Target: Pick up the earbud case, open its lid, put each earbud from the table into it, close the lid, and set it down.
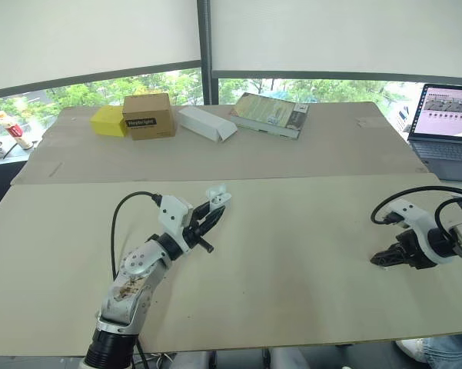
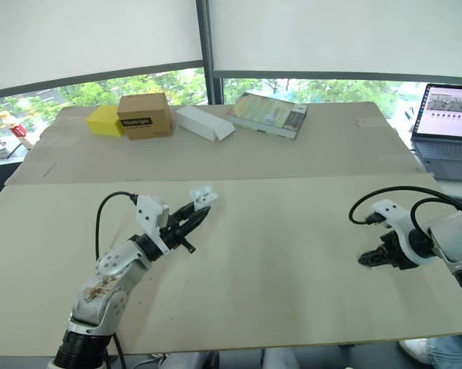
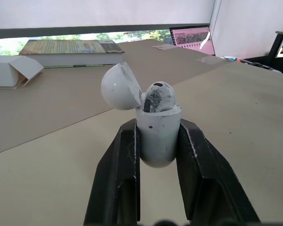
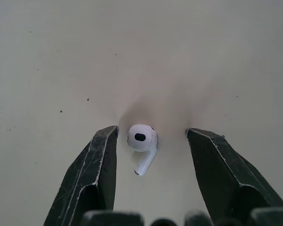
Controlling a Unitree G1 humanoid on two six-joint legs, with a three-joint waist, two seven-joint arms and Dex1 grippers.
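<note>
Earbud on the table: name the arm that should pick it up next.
Right. The right gripper's open fingers straddle the earbud; the left gripper is shut on the open case.

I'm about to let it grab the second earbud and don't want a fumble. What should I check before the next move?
1. Loose earbud lies between the fingers of the right tool: ok.
2. Right tool open, both fingers apart from the loose earbud: ok.
3. Right fingertips down at the table: cannot tell.
4. Earbud case clamped upright in the left tool: ok.
5. Lid open and tipped back: ok.
6. Free slot beside the seated earbud: cannot tell, the lid hides that side.
</note>
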